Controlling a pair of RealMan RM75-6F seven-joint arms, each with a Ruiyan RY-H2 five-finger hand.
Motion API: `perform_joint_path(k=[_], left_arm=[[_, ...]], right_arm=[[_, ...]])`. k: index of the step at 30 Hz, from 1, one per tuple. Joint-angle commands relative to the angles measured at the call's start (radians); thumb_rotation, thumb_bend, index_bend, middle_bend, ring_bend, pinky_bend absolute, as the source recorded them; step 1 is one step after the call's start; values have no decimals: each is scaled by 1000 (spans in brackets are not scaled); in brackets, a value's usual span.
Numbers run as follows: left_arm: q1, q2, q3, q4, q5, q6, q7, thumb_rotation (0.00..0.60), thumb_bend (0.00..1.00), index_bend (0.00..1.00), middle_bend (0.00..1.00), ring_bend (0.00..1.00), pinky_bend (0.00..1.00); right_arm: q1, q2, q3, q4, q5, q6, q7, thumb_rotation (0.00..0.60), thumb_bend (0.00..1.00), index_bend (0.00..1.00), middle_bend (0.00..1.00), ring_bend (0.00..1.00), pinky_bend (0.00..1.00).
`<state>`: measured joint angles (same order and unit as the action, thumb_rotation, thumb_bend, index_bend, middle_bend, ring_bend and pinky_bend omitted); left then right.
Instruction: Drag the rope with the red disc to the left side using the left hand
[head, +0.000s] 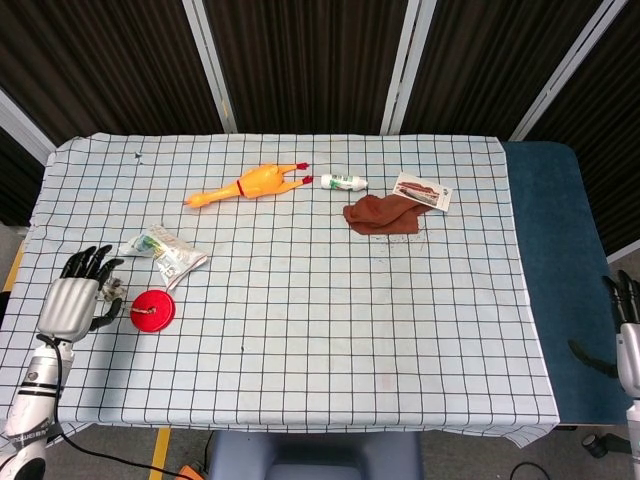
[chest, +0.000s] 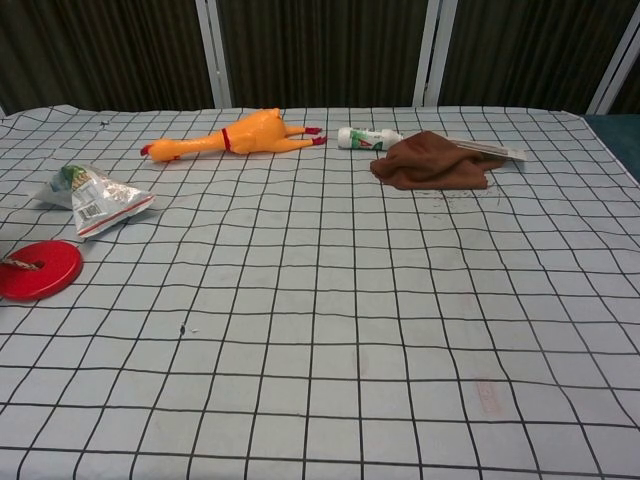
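Red disc (head: 153, 312) just right of left hand's (head: 78, 301) fingers (head: 100, 262).

We are resting our left hand (head: 75, 303) just beside the red disc (head: 153, 312), rope (head: 118, 297) bunched between them.
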<state>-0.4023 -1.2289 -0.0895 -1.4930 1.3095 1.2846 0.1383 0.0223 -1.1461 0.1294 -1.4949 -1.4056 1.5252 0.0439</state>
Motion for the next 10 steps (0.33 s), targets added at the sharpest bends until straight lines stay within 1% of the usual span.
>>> perform_joint_path(k=[1, 5, 7, 10], left_arm=[[9, 39, 18, -35, 42, 5, -30, 600, 294, 0, 0, 0, 73], [38, 62, 35, -75, 94, 58, -14, 600, 292, 0, 0, 0, 61], [60, 59, 44, -80, 126, 103, -5, 600, 297, 0, 0, 0, 61], [88, 47, 55, -75, 147, 144, 4, 600, 304, 0, 0, 0, 61]], right_arm=[[0, 1, -1, 3, -2, -2, 5, 600, 290, 0, 0, 0, 0], [1, 6, 1, -5, -5, 1, 13, 600, 290, 0, 0, 0, 0], [1, 7, 0, -15, -19, 11, 13, 600, 290, 0, 0, 0, 0], [0, 0, -5, -19, -40, 26, 6, 600, 290, 0, 0, 0, 0]])
